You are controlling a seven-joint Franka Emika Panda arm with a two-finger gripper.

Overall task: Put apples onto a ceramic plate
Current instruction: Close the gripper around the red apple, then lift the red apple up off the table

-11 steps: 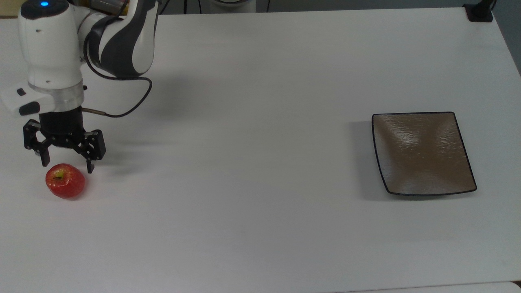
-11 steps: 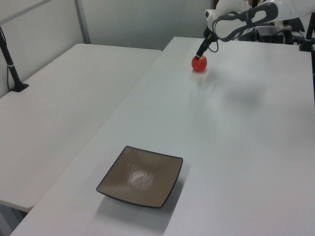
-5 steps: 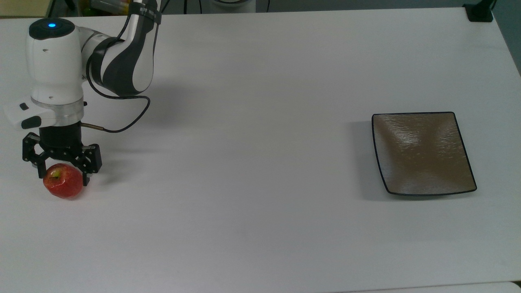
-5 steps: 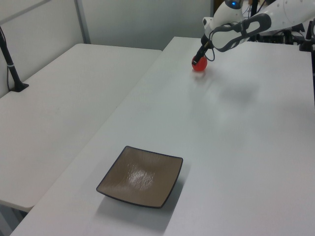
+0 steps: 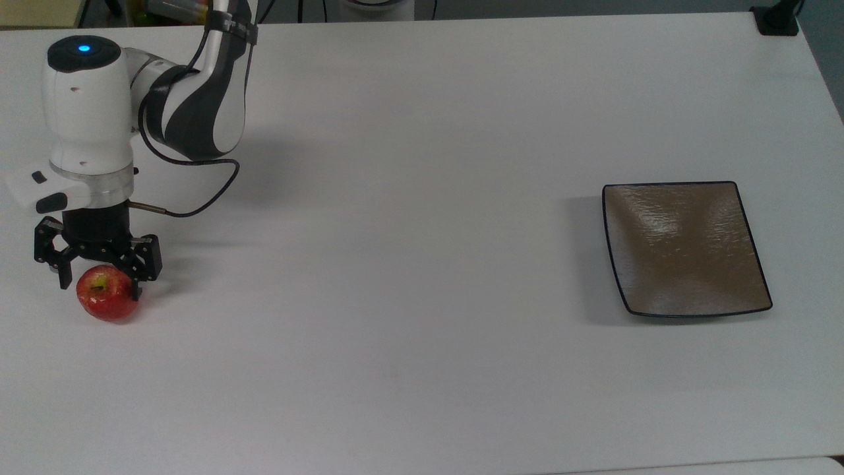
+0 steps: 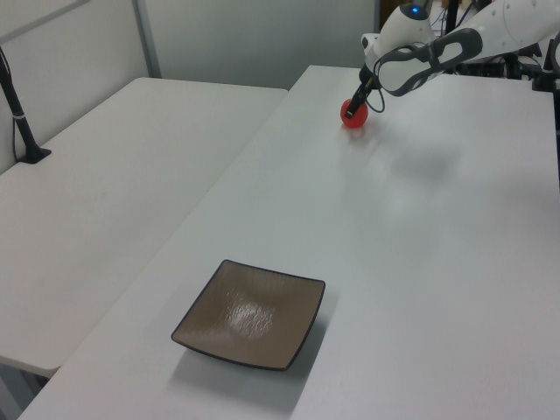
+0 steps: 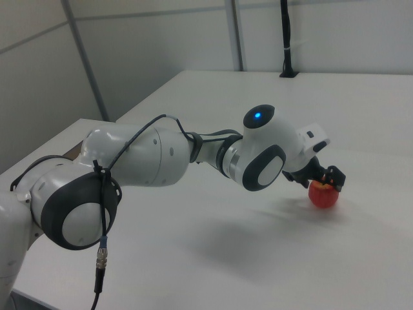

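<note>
One apple (image 5: pixel 107 302) | between spread jaws, on table (image 5: pixel 422 264) | plate (image 5: pixel 686 249) well apart

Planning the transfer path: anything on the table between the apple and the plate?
Nothing visible. In the top view the white table lies bare between the apple, under the gripper at the top view's left, and the ceramic plate at its right.
</note>
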